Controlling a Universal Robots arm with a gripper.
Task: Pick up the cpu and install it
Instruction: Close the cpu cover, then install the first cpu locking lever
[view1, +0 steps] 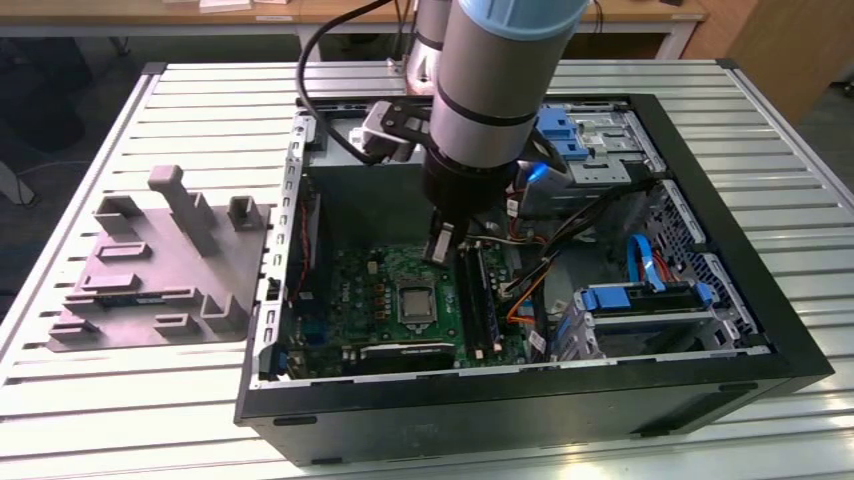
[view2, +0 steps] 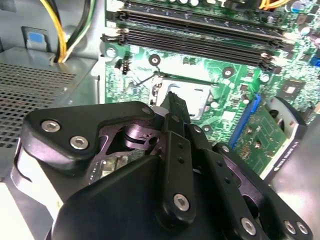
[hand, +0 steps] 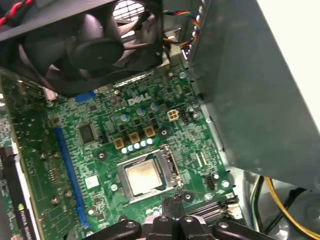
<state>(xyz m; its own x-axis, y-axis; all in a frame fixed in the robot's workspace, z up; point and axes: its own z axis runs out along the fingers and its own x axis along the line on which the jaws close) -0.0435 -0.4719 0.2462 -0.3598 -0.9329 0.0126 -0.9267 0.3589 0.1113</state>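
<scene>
The cpu (hand: 143, 176), a small square chip with a pale silvery top, lies flat inside the metal-framed socket (hand: 170, 162) on the green motherboard (hand: 100, 150). In the exterior view the cpu (view1: 416, 302) sits in the middle of the board inside the open computer case (view1: 747, 330). My gripper (view1: 442, 246) hangs a little above the board, just behind the socket. Its black fingers (view2: 175, 107) stand together with nothing between them. In the second wrist view the fingers cover part of the cpu (view2: 195, 96). The fingertips (hand: 172, 204) point at the socket's near edge.
A grey plastic tray (view1: 160, 270) with upright blocks lies on the slatted table at the exterior view's left. Inside the case are a black fan (hand: 90, 45), black memory slots (view2: 200, 35), a grey perforated box (view2: 40, 95), loose cables (view1: 574, 240) and blue drive brackets (view1: 641, 298).
</scene>
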